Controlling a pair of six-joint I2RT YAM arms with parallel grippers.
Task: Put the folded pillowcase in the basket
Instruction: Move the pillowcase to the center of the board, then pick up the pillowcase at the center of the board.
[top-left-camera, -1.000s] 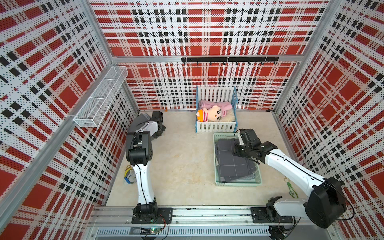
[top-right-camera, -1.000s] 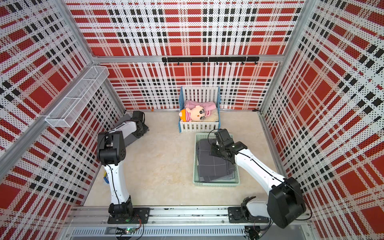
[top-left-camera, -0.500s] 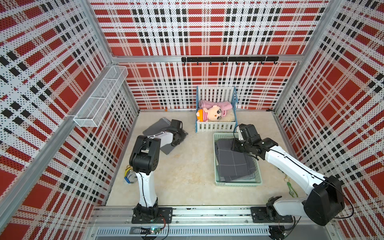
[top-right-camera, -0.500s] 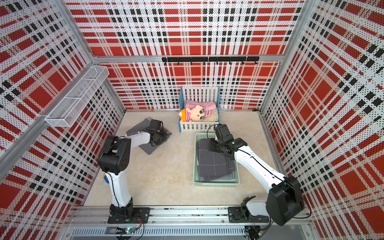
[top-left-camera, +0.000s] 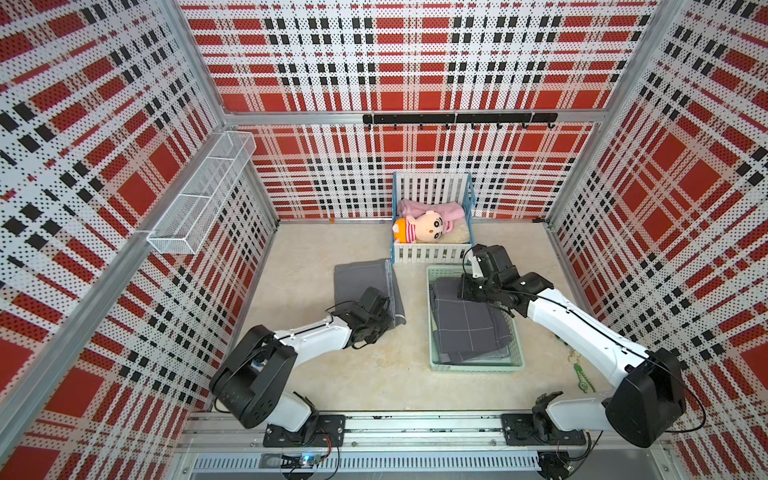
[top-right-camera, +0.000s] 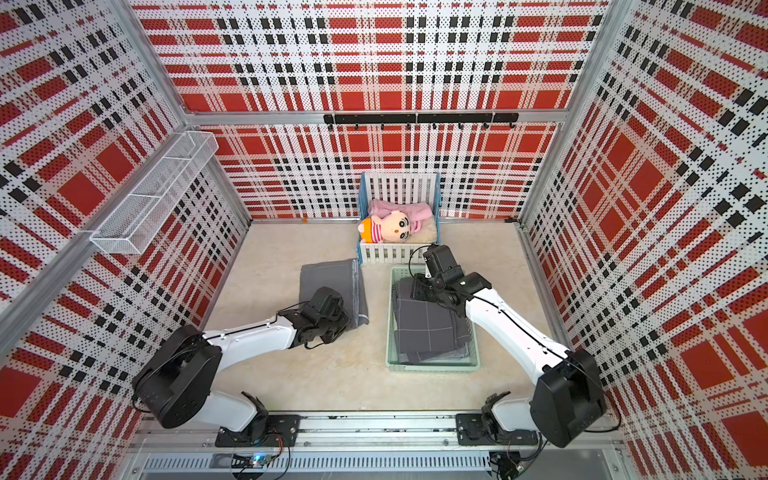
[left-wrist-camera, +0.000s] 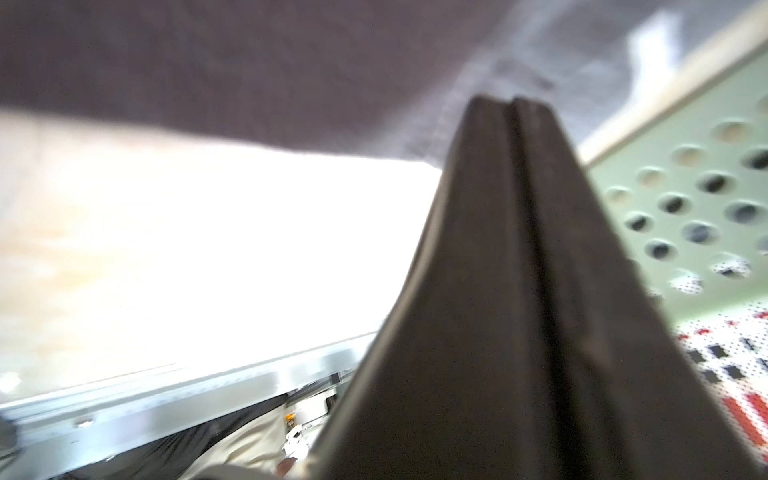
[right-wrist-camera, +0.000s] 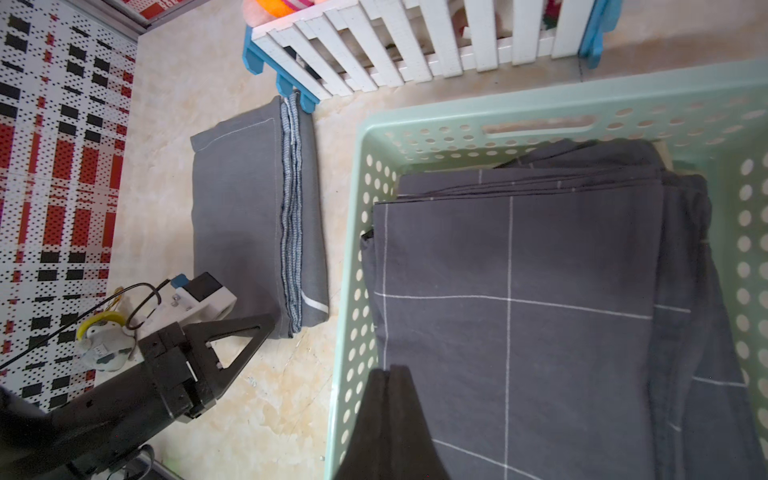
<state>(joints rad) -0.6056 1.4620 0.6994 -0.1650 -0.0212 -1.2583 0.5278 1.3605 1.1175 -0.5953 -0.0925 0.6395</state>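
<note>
The folded pillowcase (top-left-camera: 361, 282) (top-right-camera: 328, 278) (right-wrist-camera: 241, 216) is plain grey and lies flat on the floor, just left of the basket and touching the crib's foot. My left gripper (top-left-camera: 388, 321) (top-right-camera: 353, 322) (right-wrist-camera: 271, 321) (left-wrist-camera: 511, 102) is shut on its near edge. The pale mint basket (top-left-camera: 432, 316) (top-right-camera: 390, 316) (right-wrist-camera: 540, 104) (left-wrist-camera: 685, 145) holds a dark grey cloth with white check lines (top-left-camera: 465, 324) (right-wrist-camera: 519, 270). Above that cloth, at the basket's far end, my right gripper (top-left-camera: 464, 291) (top-right-camera: 416, 291) (right-wrist-camera: 390, 368) is shut on nothing.
A white slatted crib with blue edges (top-left-camera: 432, 251) stands right behind the basket, with a doll (top-left-camera: 419, 226) in it. A wire shelf (top-left-camera: 199, 199) hangs on the left wall and a black hook rail (top-left-camera: 457, 118) on the back wall. A green key tag (top-left-camera: 582, 374) lies at the right.
My left arm has swung from the left wall toward the middle, dragging the pillowcase to beside the basket. The right gripper has shifted a little toward the basket's far end.
</note>
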